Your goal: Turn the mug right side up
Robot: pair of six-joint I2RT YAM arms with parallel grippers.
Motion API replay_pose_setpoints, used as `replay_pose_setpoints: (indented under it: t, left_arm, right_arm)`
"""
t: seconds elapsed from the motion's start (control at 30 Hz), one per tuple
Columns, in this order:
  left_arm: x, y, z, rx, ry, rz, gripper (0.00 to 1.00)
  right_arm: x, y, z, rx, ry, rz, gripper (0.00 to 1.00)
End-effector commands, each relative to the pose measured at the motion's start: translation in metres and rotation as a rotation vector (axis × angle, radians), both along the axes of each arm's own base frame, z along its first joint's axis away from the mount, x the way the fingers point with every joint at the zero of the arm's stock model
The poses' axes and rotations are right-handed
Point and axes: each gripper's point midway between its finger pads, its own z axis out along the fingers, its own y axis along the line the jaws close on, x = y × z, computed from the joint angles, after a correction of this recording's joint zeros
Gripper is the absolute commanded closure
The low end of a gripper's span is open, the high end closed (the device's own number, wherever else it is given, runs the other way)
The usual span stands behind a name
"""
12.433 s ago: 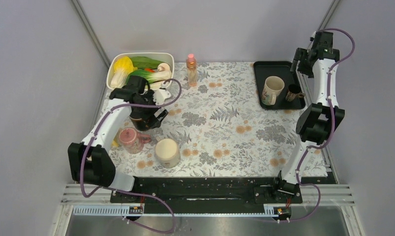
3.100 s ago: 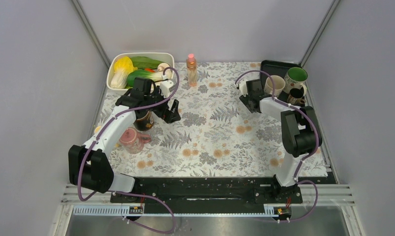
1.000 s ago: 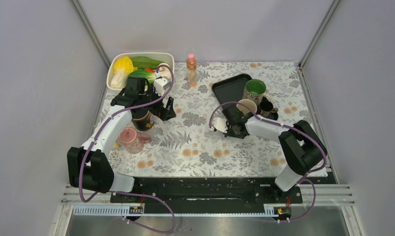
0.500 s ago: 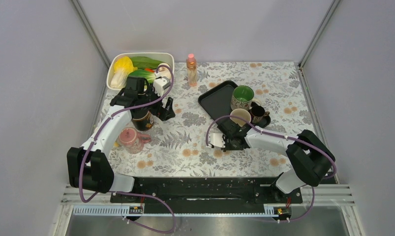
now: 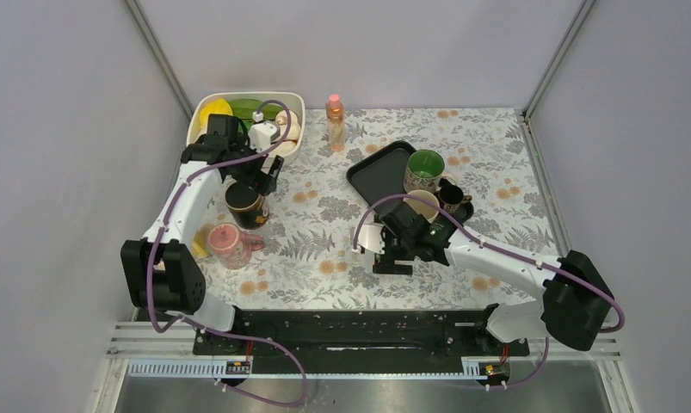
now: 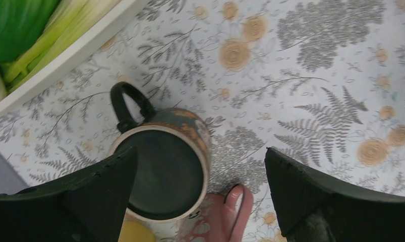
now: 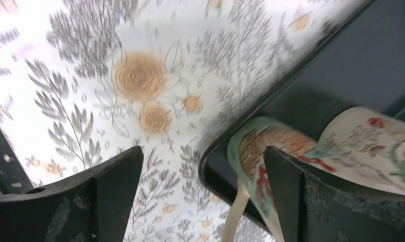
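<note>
**A:** Where's the mug from your jaws?

**B:** Straight under my left gripper (image 6: 200,151). Its jaws stand wide apart and hold nothing. The mug (image 6: 165,174) is on the cloth, off-centre toward the left finger and partly tucked beneath it. It sits just beside the tub (image 6: 74,48), with a pink mug (image 6: 225,222) touching or nearly touching its near side.

**A:** Which way does its axis run?

**B:** Vertical, as far as I can judge. I look down past a pale foot ring onto a dark base, so I read that as the mouth facing down. The handle (image 6: 127,103) points out toward the tub, roughly across the line my fingers close on.

**A:** And the right arm?

**B:** Well apart from it. My right gripper (image 7: 203,151) is spread open and empty over the cloth by the tray (image 7: 341,65). A floral mug (image 7: 371,146) stands on the tray close to one finger, but that view is blurred.

**A:** So the left is nearer.

**B:** By far. If the mug needed another grip, I'd shift the left arm toward that left finger to centre it, then come straight down. To my eye, it's upside down.
</note>
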Motion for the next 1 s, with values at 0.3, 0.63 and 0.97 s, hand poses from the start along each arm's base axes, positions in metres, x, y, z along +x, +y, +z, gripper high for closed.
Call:
replay_pose_setpoints:
  t: [0.3,0.63,0.97]
  left_arm:
    - [-0.062,0.007,0.003,0.045,0.038,-0.242,0.01]
    - [-0.131,0.009,-0.067,0.436,0.237,-0.743,0.25]
    - [-0.083,0.033,-0.114,0.64,0.173,-0.646,0.22]
  right_arm:
    - [0.0,0.076,0.061,0.439,-0.004,0.003,0.01]
    - [-0.004,0.072,0.049,0.431,-0.006,0.031,0.01]
    - [-0.01,0.079,0.051,0.49,0.001,0.054,0.01]
